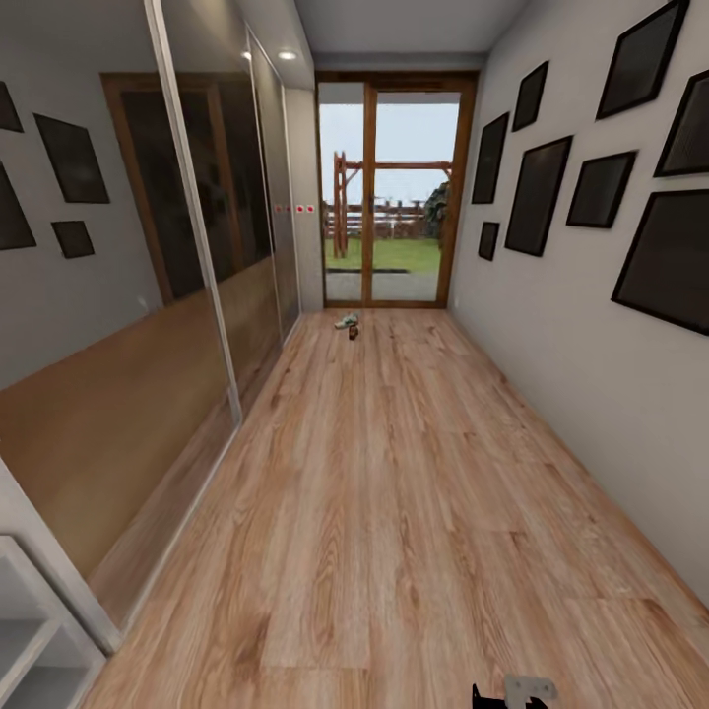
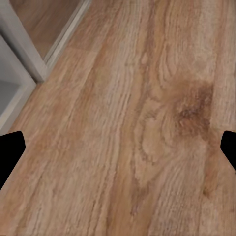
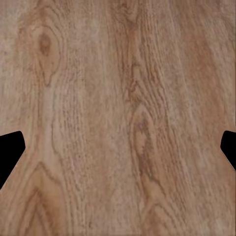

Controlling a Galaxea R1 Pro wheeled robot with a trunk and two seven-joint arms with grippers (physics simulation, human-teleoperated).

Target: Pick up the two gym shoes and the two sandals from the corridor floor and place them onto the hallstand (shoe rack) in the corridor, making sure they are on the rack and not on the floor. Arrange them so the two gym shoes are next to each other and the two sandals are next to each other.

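glass door (image 1: pixel 394 192), mirrored wardrobe (image 1: pixel 148 295), picture frames (image 1: pixel 537 195)

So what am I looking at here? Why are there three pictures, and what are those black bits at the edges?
These come from a robot with two arms, inside a computer simulation. The big picture is from a camera on its head, looking down a corridor with a wooden floor toward a glass door. Far away by the door lie small things, probably shoes, too tiny to be sure. At the lower left is a corner of a light-grey shelf unit. The other two pictures come from cameras on its wrists, pointing at the floor. The black bits are the left fingers and right fingers, spread wide apart and holding nothing.
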